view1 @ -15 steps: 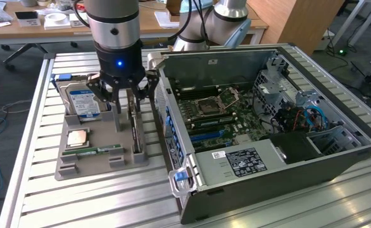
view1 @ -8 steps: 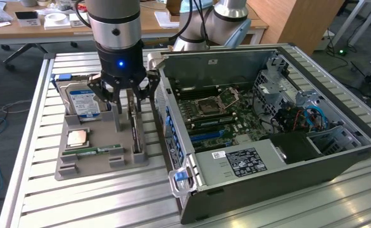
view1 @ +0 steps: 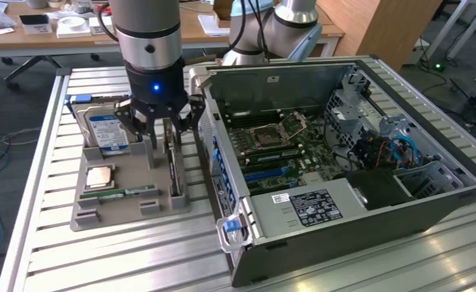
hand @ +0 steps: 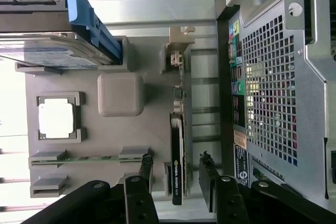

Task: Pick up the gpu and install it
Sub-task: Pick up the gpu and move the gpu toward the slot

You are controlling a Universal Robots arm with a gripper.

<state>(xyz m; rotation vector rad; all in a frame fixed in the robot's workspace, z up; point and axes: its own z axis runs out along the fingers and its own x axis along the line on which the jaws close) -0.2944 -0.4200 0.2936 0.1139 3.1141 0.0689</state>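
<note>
Going from the exterior view's left to its right, I start with the gray tray (view1: pixel 118 211) that sits on the table. Everything here I place by that tray.

At the tray's far corner stands a silver hard drive (view1: pixel 108 131) with a blue and white label. At the tray's left side, about halfway along it, lies a square processor chip (view1: pixel 100 176). Close to it, nearer the tray's front, lies a thin green memory stick (view1: pixel 129 191).

Next comes the gpu (hand: pixel 176 135). It stands up on its thin edge in a slot along the side of the tray that faces the computer case (view1: pixel 344 201). Its long side runs along that edge of the tray, from the front toward the hard drive's end.

My gripper (hand: pixel 176 158) hangs right over the gpu. My fingers (hand: pixel 146 169) are spread wide, one on each flat side of the card, with the card in the middle. I can see a gap on both sides, so I am not touching it and I hold nothing. The gpu is straight below me, between my fingers, and they line up across its thin side.

Past the tray, the computer case lies open with its green board showing. The gpu is not in it yet.
</note>
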